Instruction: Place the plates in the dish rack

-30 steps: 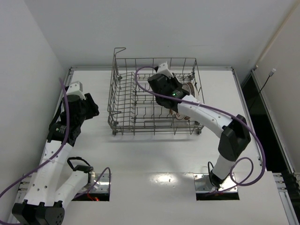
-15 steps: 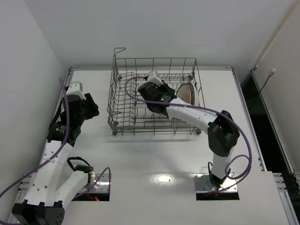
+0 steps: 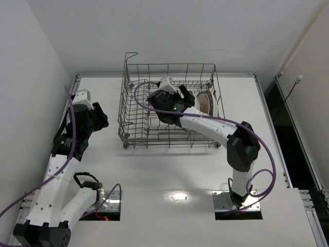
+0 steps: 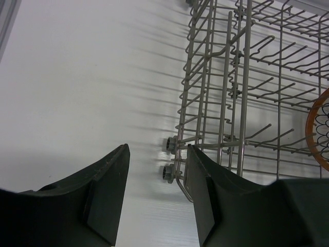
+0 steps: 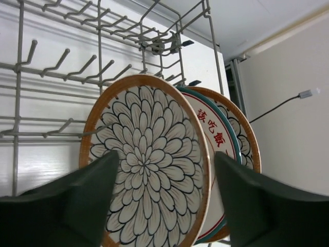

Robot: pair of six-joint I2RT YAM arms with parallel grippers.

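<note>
Plates (image 3: 205,102), three round patterned ceramic ones, slotted on edge at the right end of the grey wire dish rack (image 3: 169,65) so as to stay upright, right gripper (image 5: 165,159) spread empty before them, left gripper (image 4: 157,154) parted, idle outside.

Left fingers (image 4: 105,198): two dark pads are standing apart at the bottom, gripping nothing, with bare worktop showing between them.
Worktop (image 4: 77,77): white, filling the left side and catching the rack's striped shadows.
Dish rack (image 4: 231,103): grey wire is running up the right side, rows of tines showing.
Knobs (image 4: 171,144): two small round ones are sticking out at its corner.
Plate (image 4: 320,128): an orange-rimmed, lattice-patterned sliver is peeking in inside the rack.
</note>
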